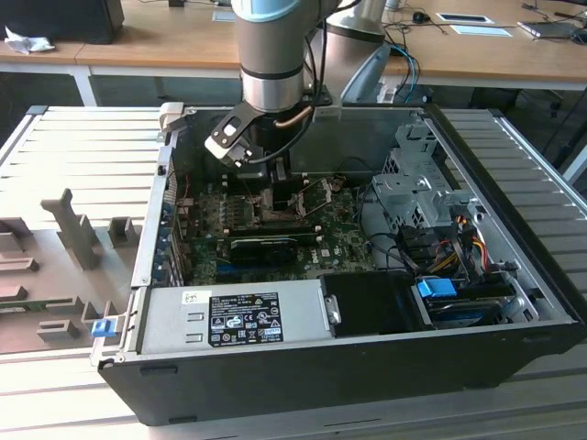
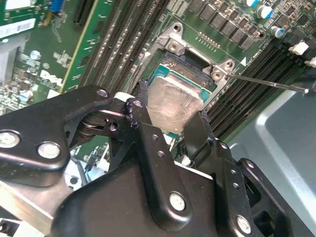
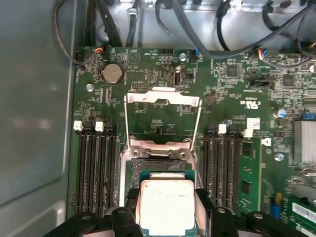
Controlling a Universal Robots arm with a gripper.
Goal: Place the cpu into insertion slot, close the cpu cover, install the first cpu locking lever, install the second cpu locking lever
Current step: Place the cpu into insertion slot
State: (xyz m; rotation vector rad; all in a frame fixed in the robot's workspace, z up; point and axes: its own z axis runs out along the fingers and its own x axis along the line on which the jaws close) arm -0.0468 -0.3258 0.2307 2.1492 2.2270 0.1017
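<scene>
In both wrist views my gripper (image 2: 169,109) (image 3: 166,200) is shut on the cpu (image 2: 174,101) (image 3: 165,207), one black finger on each side of its silvery face. The cpu hangs level right over the insertion slot (image 3: 154,154) (image 2: 180,63); I cannot tell whether it touches the slot. The cpu cover (image 3: 163,97) stands swung open beyond the slot, its frame upright. A thin locking lever (image 2: 269,82) sticks out sideways from the socket's metal rim. In the exterior view the gripper (image 1: 273,188) reaches down into the open computer case, over the motherboard.
Rows of memory slots (image 3: 94,168) (image 3: 224,168) flank the socket. A black expansion card (image 1: 264,246) lies just in front of it. The power supply (image 1: 243,316), a drive cage (image 1: 413,188) and cable bundles (image 1: 454,234) crowd the case. Case walls (image 1: 151,238) enclose all sides.
</scene>
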